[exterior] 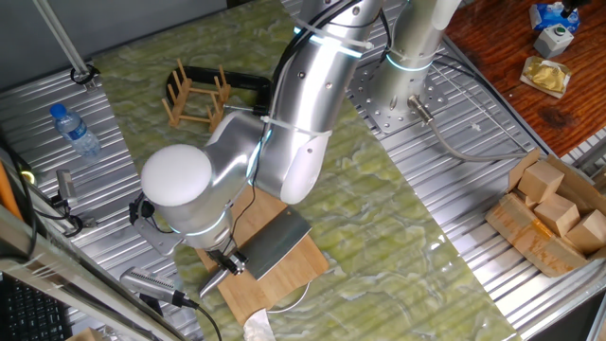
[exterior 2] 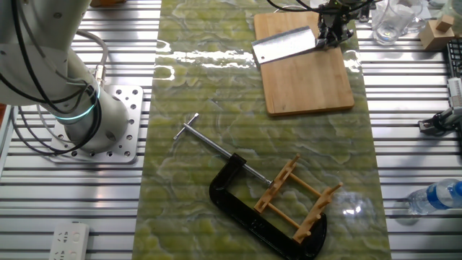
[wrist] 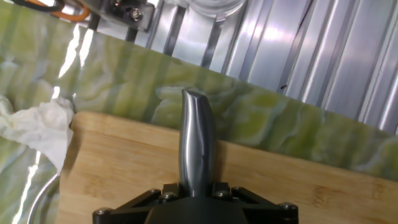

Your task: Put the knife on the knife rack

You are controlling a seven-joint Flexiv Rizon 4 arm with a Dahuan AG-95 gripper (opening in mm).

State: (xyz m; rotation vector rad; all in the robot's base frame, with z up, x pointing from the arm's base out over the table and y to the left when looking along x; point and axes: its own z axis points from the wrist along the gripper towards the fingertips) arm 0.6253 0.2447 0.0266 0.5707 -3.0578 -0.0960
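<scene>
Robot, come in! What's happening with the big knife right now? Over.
Gripper shut on slim silver handle of grey steel cleaver, blade over bamboo cutting board. Small wooden peg rack across the table, unfilled. Black C-clamp around rack.

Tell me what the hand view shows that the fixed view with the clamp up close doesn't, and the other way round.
Of the two, only the hand view shows the crumpled white tissue beside the board.

Of the two, only that fixed view shows the knife's broad blade, the knife rack far across the green mat, the black C-clamp around the rack, and the arm's base.

Both show the end effector shut on the knife at its handle, over the bamboo cutting board.
</scene>
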